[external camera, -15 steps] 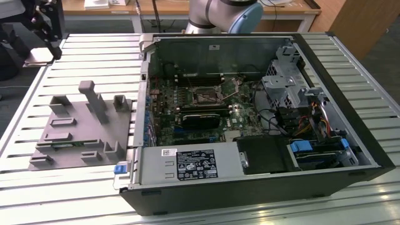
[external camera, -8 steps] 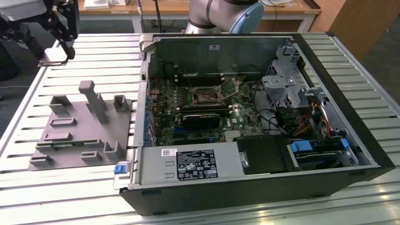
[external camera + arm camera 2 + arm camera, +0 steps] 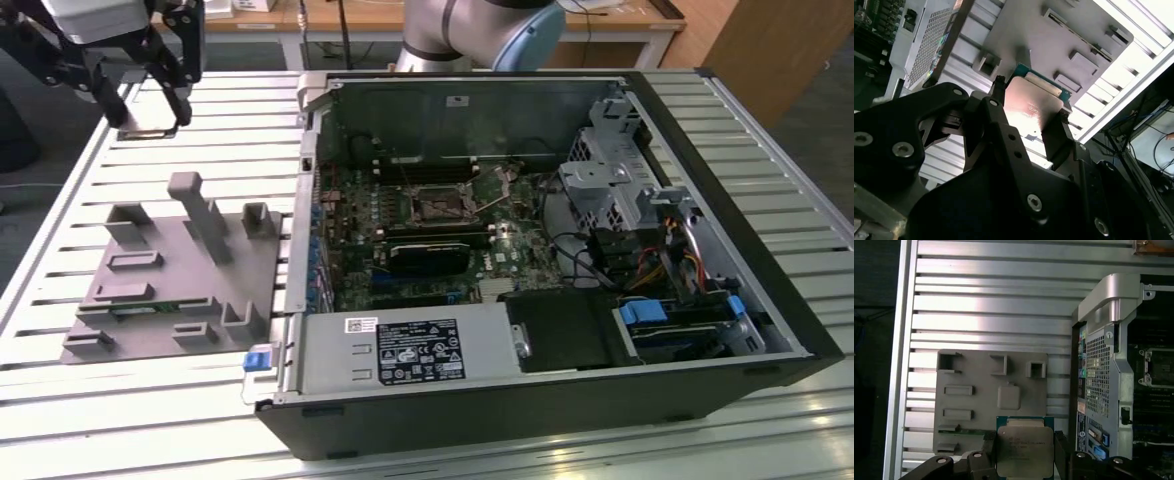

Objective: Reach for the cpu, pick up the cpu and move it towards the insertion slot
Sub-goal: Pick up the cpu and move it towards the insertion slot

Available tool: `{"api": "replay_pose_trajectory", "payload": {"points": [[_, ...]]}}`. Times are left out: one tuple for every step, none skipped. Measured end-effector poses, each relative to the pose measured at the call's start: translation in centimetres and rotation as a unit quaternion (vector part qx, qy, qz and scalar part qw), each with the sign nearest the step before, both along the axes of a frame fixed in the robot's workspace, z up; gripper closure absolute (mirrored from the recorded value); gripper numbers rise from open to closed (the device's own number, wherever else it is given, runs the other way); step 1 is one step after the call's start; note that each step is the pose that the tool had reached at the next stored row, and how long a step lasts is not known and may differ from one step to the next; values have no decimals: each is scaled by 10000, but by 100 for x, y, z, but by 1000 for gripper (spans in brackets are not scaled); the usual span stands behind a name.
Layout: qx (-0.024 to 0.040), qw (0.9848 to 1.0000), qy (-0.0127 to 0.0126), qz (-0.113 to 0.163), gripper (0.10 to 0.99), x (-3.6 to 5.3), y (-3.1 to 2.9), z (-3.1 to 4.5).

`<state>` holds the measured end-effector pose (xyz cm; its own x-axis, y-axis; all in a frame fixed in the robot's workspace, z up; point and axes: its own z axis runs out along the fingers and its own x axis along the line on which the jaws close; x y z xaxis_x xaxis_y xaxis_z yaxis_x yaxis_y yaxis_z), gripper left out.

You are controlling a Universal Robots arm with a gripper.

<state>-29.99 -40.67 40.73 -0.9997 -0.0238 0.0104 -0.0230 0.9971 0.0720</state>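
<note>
My exterior view looks steeply down from above one counter [image 3: 134,410] edge, taking in the whole open computer case [image 3: 534,420] and grey fixture plate [image 3: 147,290]. Both wrist views sit close behind the fingers [image 3: 988,444], facing down; all three share that plate.

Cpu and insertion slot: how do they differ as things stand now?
The cpu has a bright silvery top; the insertion slot is a dark, metal-framed recess. The cpu is clamped in the gripper, outside the case; the insertion slot sits fixed in the green board inside it. Both are square.
</note>
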Motion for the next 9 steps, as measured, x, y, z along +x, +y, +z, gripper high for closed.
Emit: {"api": "replay_pose_trajectory", "payload": {"points": [[0,10000,0,0,545,29,0,0],[0,10000,0,0,545,58,0,0],[-1,10000,1,0,545,86,0,1],[0,10000,0,0,545,116,0,0],[-1,10000,1,0,545,145,0,1],[0,10000,0,1,545,178,0,1],[0,10000,0,1,545,211,0,0],[0,10000,0,0,545,248,0,0],[0,10000,0,0,545,282,0,0]]}}
